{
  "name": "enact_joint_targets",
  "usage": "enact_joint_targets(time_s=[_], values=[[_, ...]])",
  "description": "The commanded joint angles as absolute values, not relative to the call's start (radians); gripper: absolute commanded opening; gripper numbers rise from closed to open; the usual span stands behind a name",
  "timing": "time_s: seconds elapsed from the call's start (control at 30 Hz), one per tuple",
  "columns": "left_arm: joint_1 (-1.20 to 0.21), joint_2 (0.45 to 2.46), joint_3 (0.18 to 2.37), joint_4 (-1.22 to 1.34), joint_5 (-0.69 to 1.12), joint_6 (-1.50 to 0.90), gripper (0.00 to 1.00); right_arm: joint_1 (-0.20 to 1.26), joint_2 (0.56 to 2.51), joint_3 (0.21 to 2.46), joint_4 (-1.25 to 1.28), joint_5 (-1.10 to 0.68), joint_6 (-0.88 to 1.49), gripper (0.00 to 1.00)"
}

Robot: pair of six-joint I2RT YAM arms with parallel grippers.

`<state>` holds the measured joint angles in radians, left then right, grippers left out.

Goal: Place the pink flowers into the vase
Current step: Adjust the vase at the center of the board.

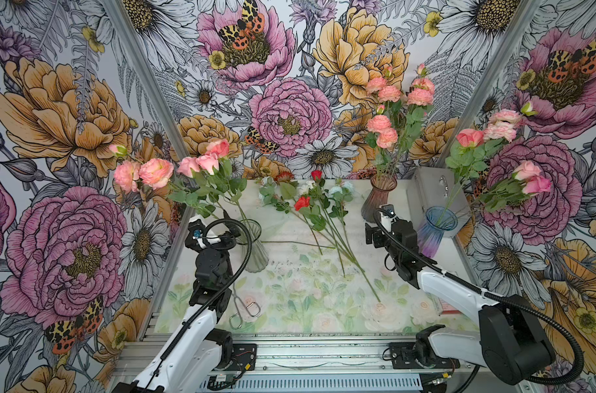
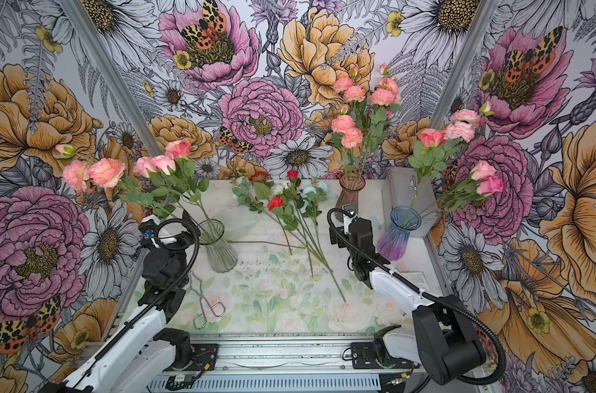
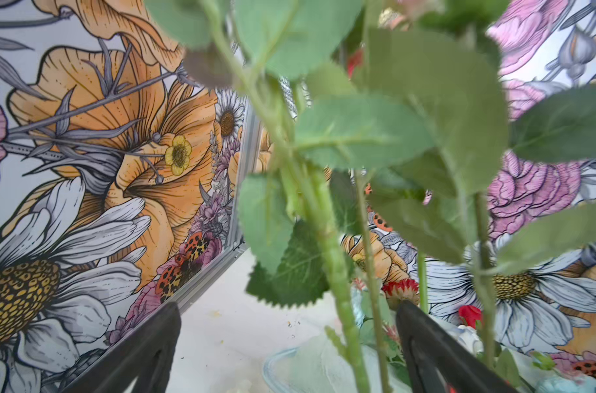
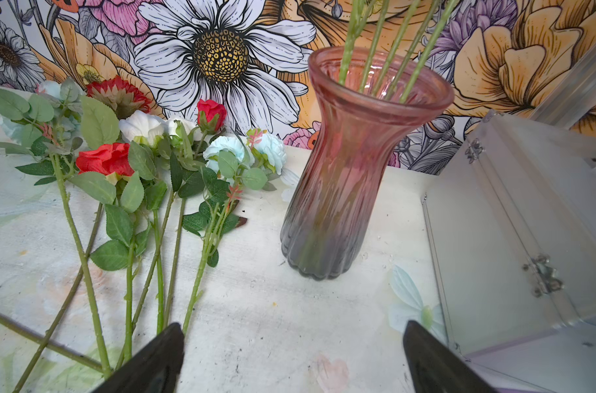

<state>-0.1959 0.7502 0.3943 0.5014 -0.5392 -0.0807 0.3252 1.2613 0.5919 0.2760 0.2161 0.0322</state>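
- The left gripper (image 3: 288, 308) is held spread wide with nothing pinched. Green stems are seen between its fingers in the wrist view.
- Just beside it, a clear vase (image 1: 254, 253) is stood on the table (image 1: 290, 289), with pink roses (image 1: 156, 172) leaning out toward the left wall.
- The right gripper (image 4: 293, 325) is likewise spread and empty, and is pointed at a pink-tinted vase (image 4: 344, 190) in which salmon carnations (image 1: 388, 93) are stood.
- Further right, more pink flowers (image 1: 500, 131) are held in a blue vase (image 1: 439, 224).
- Red roses (image 1: 302, 203) and pale blooms (image 1: 341, 189) are laid flat on the table between the arms.
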Motion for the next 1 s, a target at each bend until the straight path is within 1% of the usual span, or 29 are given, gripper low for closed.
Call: enact_joint_targets(time_s=[0.0, 0.13, 0.3, 0.43, 0.53, 0.6, 0.73, 0.83, 0.97], values=[[-0.186, 0.685, 0.465, 0.373, -0.454, -0.105, 0.98, 0.327, 1.28, 0.594, 0.308, 0.223, 0.032, 0.99], [-0.178, 0.618, 0.51, 0.23, -0.44, -0.134, 0.98, 0.321, 1.287, 0.592, 0.325, 0.217, 0.039, 0.99], [-0.152, 0.5, 0.509, 0.107, -0.527, -0.211, 0.98, 0.314, 1.288, 0.588, 0.339, 0.203, 0.052, 0.99], [-0.088, 0.411, 0.504, 0.001, -0.613, -0.275, 0.98, 0.311, 1.274, 0.582, 0.344, 0.194, 0.064, 0.99], [-0.019, 0.352, 0.466, -0.039, -0.628, -0.365, 0.98, 0.31, 1.27, 0.585, 0.343, 0.19, 0.065, 0.99], [0.034, 0.372, 0.459, -0.095, -0.641, -0.425, 0.98, 0.308, 1.27, 0.586, 0.344, 0.196, 0.065, 0.99], [0.139, 0.457, 0.411, -0.123, -0.627, -0.53, 0.98, 0.305, 1.252, 0.583, 0.336, 0.228, 0.062, 0.99], [0.166, 0.543, 0.38, -0.065, -0.647, -0.527, 0.99, 0.304, 1.228, 0.571, 0.333, 0.258, 0.058, 0.99], [0.19, 0.684, 0.352, 0.1, -0.606, -0.501, 0.99, 0.304, 1.212, 0.551, 0.353, 0.306, 0.053, 0.99]])
